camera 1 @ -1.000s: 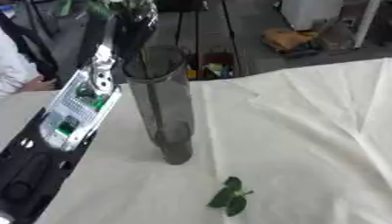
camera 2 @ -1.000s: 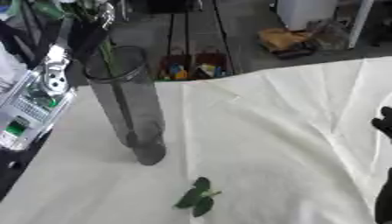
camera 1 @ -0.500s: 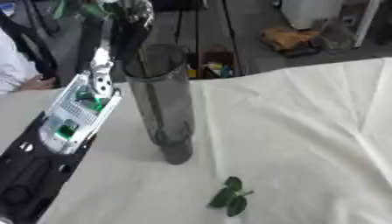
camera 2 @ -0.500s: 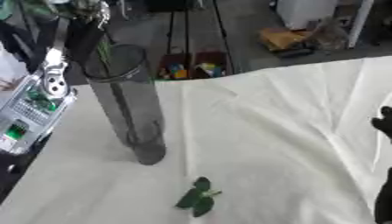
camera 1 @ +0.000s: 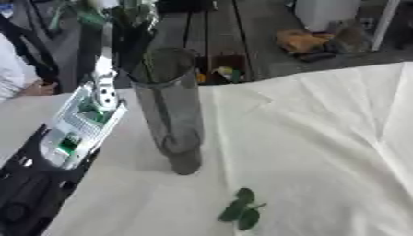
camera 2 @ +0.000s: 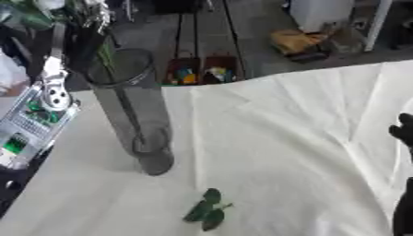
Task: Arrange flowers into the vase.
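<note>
A tall grey see-through vase [camera 1: 174, 115] stands upright on the white cloth [camera 1: 315, 147]. My left arm [camera 1: 77, 120] rises along the vase's left side. Above the rim, my left hand [camera 1: 129, 34] is shut on a flower with green leaves. The flower's thin stem [camera 2: 122, 108] runs down inside the vase towards its bottom. A small green leaf sprig [camera 1: 242, 213] lies loose on the cloth in front of the vase. My right hand [camera 2: 402, 132] shows only as a black shape at the right edge of the right eye view, away from the vase.
Beyond the table's far edge, two crates [camera 2: 197, 73] with coloured items sit on the floor, with an orange-brown bundle [camera 1: 303, 41] further right. A person's white sleeve [camera 1: 12, 69] shows at the far left. The cloth lies creased to the right of the vase.
My left hand has come down a little over the vase, and the stem still reaches deep inside it. The right hand and the leaf sprig have stayed put.
</note>
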